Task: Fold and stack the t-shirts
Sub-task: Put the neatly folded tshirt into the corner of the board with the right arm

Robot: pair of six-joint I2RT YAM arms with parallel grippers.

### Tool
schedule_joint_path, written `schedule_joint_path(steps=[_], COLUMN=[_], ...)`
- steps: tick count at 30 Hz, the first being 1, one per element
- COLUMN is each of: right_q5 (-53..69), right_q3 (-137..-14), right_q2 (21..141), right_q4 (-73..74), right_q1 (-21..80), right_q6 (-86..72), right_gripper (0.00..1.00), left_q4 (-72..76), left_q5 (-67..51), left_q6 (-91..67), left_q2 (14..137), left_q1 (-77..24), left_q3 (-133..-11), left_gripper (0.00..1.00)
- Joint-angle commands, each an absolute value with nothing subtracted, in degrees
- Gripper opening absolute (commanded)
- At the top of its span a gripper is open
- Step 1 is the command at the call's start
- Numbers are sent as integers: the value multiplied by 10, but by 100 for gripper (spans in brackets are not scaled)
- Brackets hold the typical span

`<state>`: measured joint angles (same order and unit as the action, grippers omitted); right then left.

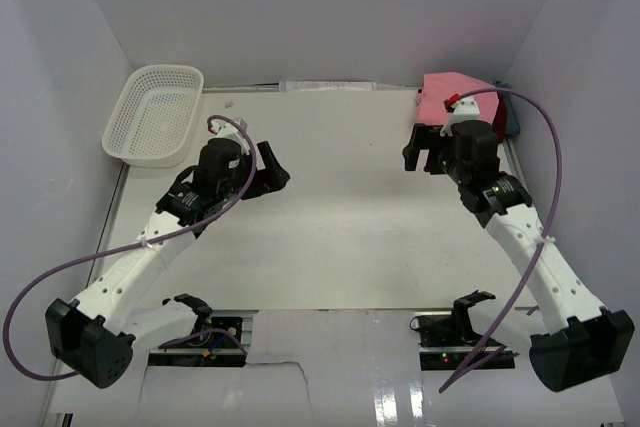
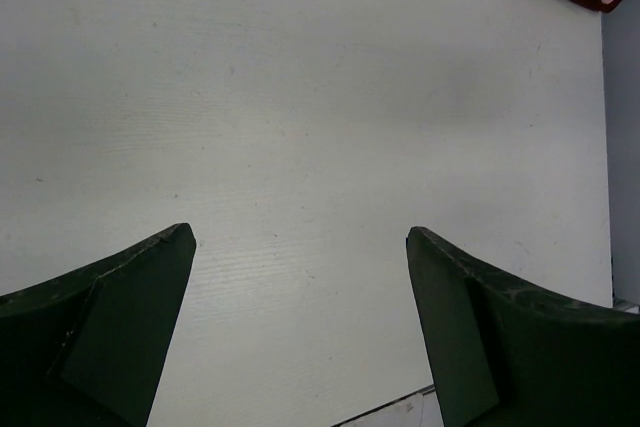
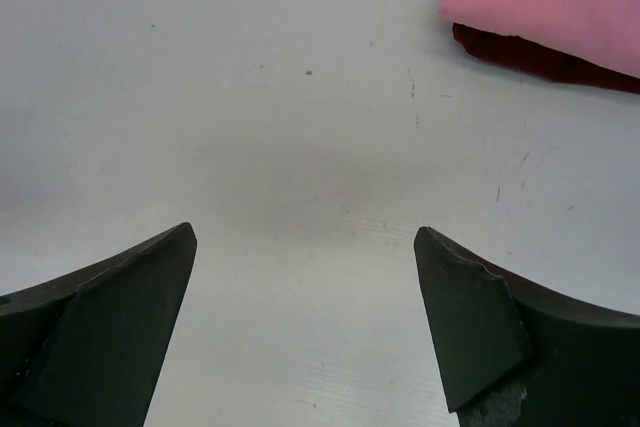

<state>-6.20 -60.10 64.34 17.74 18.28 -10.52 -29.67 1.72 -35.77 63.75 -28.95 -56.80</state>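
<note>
Three t-shirts gathered at the far right corner of the table [image 1: 340,237]; one white perforated basket [image 1: 165,71] at the far left.
The folded pink t-shirt [image 1: 445,97] is laid on the dark red t-shirt [image 3: 540,55], with the teal-grey t-shirt [image 1: 514,119] edging out beside them. The jaws of the left gripper [image 2: 300,237] and right gripper [image 3: 305,232] are held apart, nothing between them.

Three folded t-shirts lie in one stack at the far right: one light pink t-shirt [image 1: 445,97] on top, one dark red t-shirt [image 3: 540,57] under it, and one teal-grey t-shirt [image 1: 515,122] showing only as an edge. One white perforated basket [image 1: 125,117] stands at the far left. There are two robot arms, the left arm [image 1: 150,252] and the right arm [image 1: 530,247]. There are two grippers, the left gripper [image 2: 300,247] and the right gripper [image 3: 305,242], and each has two fingers. Two purple cables, one on each arm: the left cable [image 1: 40,307] and the right cable [image 1: 553,147]. One white table [image 1: 340,237].
</note>
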Motion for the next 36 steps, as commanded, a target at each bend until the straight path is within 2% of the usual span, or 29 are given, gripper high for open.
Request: schedule_joint_path(steps=[1,7,13,36], right_q5=[-103,-106,-138,-126], right_q3=[-559,-478,-480,-469], right_q2=[556,421,350,305], right_q4=[203,221,296,323], right_q1=[205,214,214,214], right_q6=[-132,-136,-138,-140], right_gripper=[96,97,98,98], left_q4=[-333,-362,-374,-395], left_q5=[65,87,92,89], left_q6=[-338,-328,-321,-323], left_q2=[585,530,505,490], left_q1=[-285,-283,-283,-283], left_q3=[-562,-548,-548,-555], left_gripper=[98,98,98,98])
